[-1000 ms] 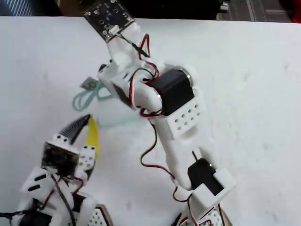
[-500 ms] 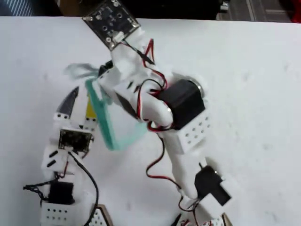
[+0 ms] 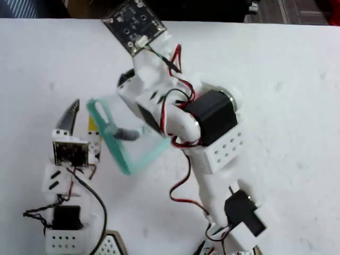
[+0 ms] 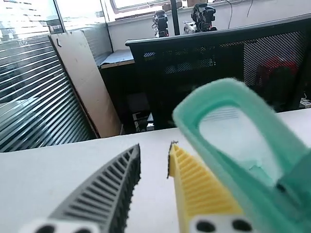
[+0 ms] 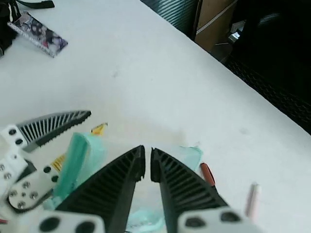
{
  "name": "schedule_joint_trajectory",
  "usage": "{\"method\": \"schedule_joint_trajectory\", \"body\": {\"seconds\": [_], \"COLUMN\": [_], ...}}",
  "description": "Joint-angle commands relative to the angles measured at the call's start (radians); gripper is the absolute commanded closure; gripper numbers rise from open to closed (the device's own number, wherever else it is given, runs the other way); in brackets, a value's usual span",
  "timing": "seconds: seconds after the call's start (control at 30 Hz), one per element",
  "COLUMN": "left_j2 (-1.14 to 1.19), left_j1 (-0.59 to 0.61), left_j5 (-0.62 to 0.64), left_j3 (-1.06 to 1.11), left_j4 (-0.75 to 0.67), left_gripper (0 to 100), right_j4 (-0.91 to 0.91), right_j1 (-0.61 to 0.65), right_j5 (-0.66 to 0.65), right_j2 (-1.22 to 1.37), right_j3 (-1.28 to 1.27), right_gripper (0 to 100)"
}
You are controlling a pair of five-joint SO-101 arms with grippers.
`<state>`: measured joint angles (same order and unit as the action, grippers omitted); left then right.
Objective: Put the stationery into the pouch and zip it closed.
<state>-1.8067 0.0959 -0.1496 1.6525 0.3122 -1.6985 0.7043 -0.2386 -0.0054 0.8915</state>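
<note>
The pouch (image 3: 130, 149) is translucent with a teal rim and stands tilted up off the white table. My right gripper (image 5: 147, 162) is shut on the pouch's (image 5: 77, 154) upper edge, under the right arm (image 3: 159, 101). A grey tab (image 3: 127, 134) hangs at the pouch. My left gripper (image 3: 79, 118) stands open just left of the pouch, its dark and yellow fingers apart with nothing between them. In the left wrist view the pouch (image 4: 243, 131) sits beside the yellow finger (image 4: 194, 189). A red pen (image 5: 206, 173) and a pale pink stick (image 5: 251, 199) lie on the table behind the pouch.
A small printed card (image 5: 36, 31) lies far off on the table beside a black object. The table's back edge (image 3: 239, 21) borders dark furniture. Bare white table (image 3: 287, 106) spreads to the right of the right arm.
The right gripper has lifted the pouch from flat on the table up onto its edge. The left arm has moved forward and to the left, alongside the pouch.
</note>
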Motion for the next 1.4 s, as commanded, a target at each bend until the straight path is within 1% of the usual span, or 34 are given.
{"method": "schedule_joint_trajectory", "body": {"seconds": [0.0, 0.03, 0.1, 0.17, 0.23, 0.3, 0.37, 0.47, 0.53, 0.67, 0.73, 0.77, 0.8, 0.83, 0.93, 1.0, 1.03, 1.07, 1.13, 1.2, 1.23, 1.37], "left_j2": [-0.010, -0.010, -0.010, -0.010, -0.010, -0.010, -0.010, -0.010, -0.010, -0.010, -0.010, -0.010, -0.010, -0.010, -0.010, -0.010, -0.010, -0.010, -0.010, -0.010, -0.010, -0.010], "left_j1": [-0.022, -0.022, -0.022, -0.022, -0.022, -0.022, -0.022, -0.019, -0.016, -0.015, -0.004, 0.008, 0.019, 0.027, 0.076, 0.154, 0.203, 0.252, 0.334, 0.381, 0.394, 0.400], "left_j5": [0.012, 0.012, 0.012, 0.012, 0.012, 0.012, 0.012, 0.012, 0.012, 0.008, 0.005, -0.011, -0.054, -0.123, -0.413, -0.592, -0.649, -0.677, -0.681, -0.684, -0.683, -0.683], "left_j3": [-0.046, -0.052, -0.061, -0.068, -0.071, -0.071, -0.066, -0.060, -0.058, -0.071, -0.115, -0.157, -0.206, -0.259, -0.385, -0.416, -0.416, -0.414, -0.411, -0.404, -0.402, -0.358], "left_j4": [0.031, 0.037, 0.057, 0.068, 0.069, 0.069, 0.069, 0.071, 0.069, 0.077, 0.158, 0.226, 0.302, 0.385, 0.591, 0.646, 0.649, 0.649, 0.640, 0.640, 0.647, 0.746], "left_gripper": [87, 87, 87, 87, 87, 87, 87, 87, 88, 87, 87, 87, 87, 87, 87, 87, 87, 87, 87, 88, 88, 88], "right_j4": [-0.022, -0.022, -0.019, -0.019, -0.022, -0.022, -0.021, -0.012, -0.005, -0.005, -0.005, -0.005, -0.005, 0.001, 0.093, 0.173, 0.214, 0.254, 0.335, 0.420, 0.456, 0.556], "right_j1": [-0.010, -0.007, 0.005, 0.042, 0.079, 0.117, 0.143, 0.148, 0.137, 0.053, 0.013, -0.002, -0.015, -0.021, -0.041, -0.053, -0.056, -0.056, -0.053, -0.051, -0.051, -0.056], "right_j5": [-0.175, -0.209, -0.215, -0.232, -0.298, -0.370, -0.439, -0.522, -0.535, -0.539, -0.539, -0.539, -0.539, -0.539, -0.534, -0.531, -0.531, -0.531, -0.531, -0.529, -0.525, -0.428], "right_j2": [-0.064, -0.085, -0.130, -0.186, -0.262, -0.352, -0.444, -0.538, -0.565, -0.575, -0.579, -0.579, -0.576, -0.572, -0.579, -0.579, -0.579, -0.579, -0.575, -0.572, -0.572, -0.570], "right_j3": [-0.112, -0.163, -0.253, -0.293, -0.327, -0.387, -0.479, -0.641, -0.732, -0.830, -0.855, -0.868, -0.891, -0.922, -1.076, -1.181, -1.231, -1.277, -1.355, -1.419, -1.444, -1.522], "right_gripper": [97.8, 97.6, 94.7, 87.2, 79.6, 75.5, 75.9, 77.7, 78.7, 78.9, 78.9, 78.9, 78.9, 78.9, 78.9, 78.9, 78.9, 78.9, 78.9, 78.9, 78.9, 79.0]}}
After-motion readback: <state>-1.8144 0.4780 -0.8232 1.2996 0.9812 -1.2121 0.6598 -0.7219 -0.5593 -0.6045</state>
